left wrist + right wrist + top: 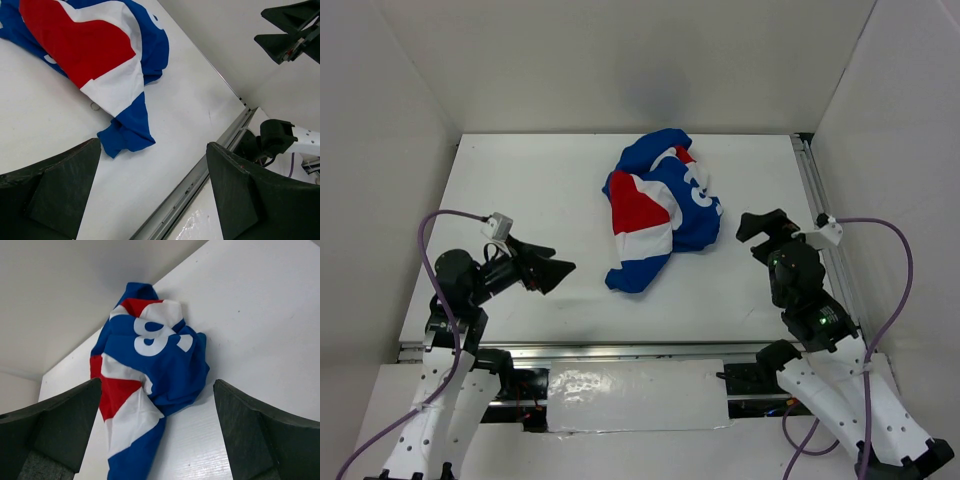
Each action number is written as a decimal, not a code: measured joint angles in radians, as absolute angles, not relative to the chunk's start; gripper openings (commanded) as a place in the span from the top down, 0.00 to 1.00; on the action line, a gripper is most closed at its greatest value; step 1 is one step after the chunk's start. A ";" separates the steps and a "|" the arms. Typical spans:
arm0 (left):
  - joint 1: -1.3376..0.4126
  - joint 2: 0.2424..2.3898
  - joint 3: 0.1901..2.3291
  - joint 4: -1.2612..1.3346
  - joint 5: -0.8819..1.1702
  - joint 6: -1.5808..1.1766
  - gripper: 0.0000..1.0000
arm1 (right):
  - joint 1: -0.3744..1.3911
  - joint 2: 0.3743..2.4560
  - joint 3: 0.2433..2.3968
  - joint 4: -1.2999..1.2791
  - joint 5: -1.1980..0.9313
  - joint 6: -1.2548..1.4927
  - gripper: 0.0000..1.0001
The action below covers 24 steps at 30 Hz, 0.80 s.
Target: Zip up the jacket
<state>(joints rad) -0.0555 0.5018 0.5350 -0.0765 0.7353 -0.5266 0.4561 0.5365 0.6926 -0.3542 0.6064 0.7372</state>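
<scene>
The jacket [660, 205] lies crumpled in a heap on the white table, right of the middle, showing blue, red and white panels and part of its white lettering. Its zipper is hidden in the folds. My left gripper [558, 264] hovers open to the jacket's lower left, apart from it. In the left wrist view the jacket [95, 45] sits beyond the open left gripper [154, 145], and a blue cuff points toward it. My right gripper [752, 236] is open just right of the heap, with the jacket [150, 365] ahead of the open right gripper [157, 384].
A metal rail [620, 350] runs along the table's near edge and another rail [817, 200] along its right side. White walls close in the back and both sides. A small metal ring [95, 105] lies on the table beside the jacket's white panel.
</scene>
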 measured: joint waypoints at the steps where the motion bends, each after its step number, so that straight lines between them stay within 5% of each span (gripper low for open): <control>1: -0.056 0.502 0.535 -0.077 0.729 -0.526 0.01 | 0.456 0.538 0.693 -0.352 0.591 0.727 0.00; 7: -0.056 0.502 0.534 -0.076 0.714 -0.525 0.01 | 0.474 0.666 0.719 -0.338 0.456 0.625 0.00; 24: -0.056 0.557 0.533 -0.131 0.678 -0.526 0.01 | 0.735 1.583 1.075 -0.332 0.288 0.535 0.00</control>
